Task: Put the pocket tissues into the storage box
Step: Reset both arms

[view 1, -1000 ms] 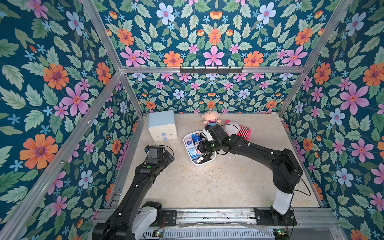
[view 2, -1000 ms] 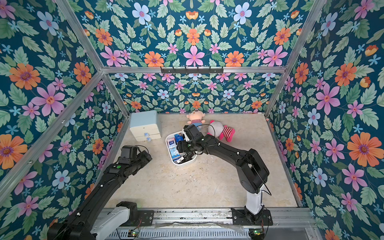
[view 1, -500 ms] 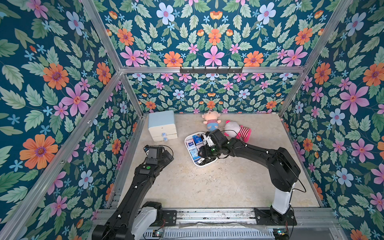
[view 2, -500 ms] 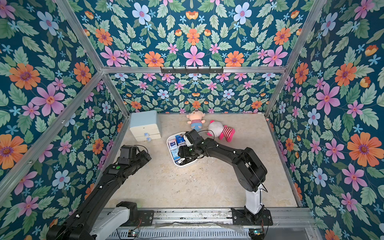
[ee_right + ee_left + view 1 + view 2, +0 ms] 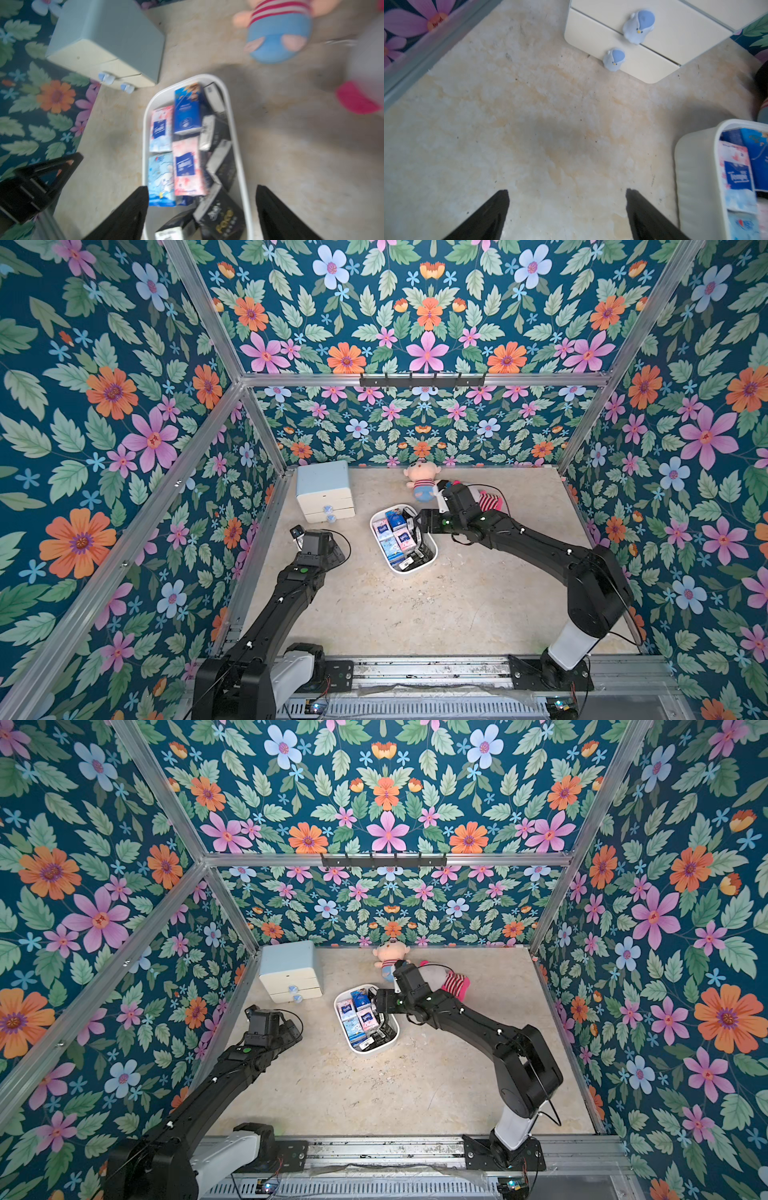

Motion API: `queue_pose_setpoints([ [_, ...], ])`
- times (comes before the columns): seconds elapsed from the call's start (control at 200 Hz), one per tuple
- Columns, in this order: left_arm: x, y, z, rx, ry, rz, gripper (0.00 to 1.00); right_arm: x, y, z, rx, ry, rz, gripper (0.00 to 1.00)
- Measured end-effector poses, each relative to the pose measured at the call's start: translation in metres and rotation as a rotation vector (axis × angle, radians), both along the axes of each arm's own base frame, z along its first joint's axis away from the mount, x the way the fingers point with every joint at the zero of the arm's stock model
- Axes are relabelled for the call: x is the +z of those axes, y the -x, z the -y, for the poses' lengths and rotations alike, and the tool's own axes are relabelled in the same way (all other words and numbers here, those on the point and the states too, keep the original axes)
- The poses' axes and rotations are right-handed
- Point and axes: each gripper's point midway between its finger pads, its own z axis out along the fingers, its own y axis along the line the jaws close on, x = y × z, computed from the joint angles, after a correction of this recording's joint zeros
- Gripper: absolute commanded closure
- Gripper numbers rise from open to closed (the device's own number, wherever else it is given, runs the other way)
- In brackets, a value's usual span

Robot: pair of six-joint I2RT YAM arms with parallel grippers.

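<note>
Tissues: the pocket tissues (image 5: 395,537) lie packed inside the storage box (image 5: 432,558), between the arms; we see none loose, though the right arm hides some surface.
Right tool: the right gripper (image 5: 201,187) hangs above the box's right side, jaws spread, nothing between them.
Left tool: the left gripper (image 5: 566,190) is spread wide over bare table (image 5: 415,614) beside the box.
Risk: we judge a low retreat could catch the rim and tip the box; packets standing on edge could spill.
Clearance: the cabinet (image 5: 324,485) and plush dolls (image 5: 419,485) crowd the far side; the near table lies open.
</note>
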Motion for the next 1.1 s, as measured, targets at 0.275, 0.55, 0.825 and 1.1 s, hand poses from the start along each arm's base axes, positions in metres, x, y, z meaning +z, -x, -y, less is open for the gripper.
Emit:
queue_pose_setpoints([
  [0.275,-0.022,-0.035,-0.023,-0.107,-0.248,0.078,0.06,-0.050,-0.010,0.205,-0.463,0.196,0.090,0.13],
  [0.55,-0.031,-0.078,-0.045,-0.136,-0.333,0.192,0.01,-0.070,0.013,0.312,-0.727,0.378,0.251,0.11],
  [0.825,-0.020,-0.087,-0.033,-0.210,-0.318,0.379,0.00,-0.065,0.027,0.344,-0.835,0.407,0.499,0.01],
  [1.1,-0.003,-0.081,-0.026,-0.191,-0.361,0.496,0.00,-0.047,0.040,0.351,-0.865,0.304,0.651,0.01],
])
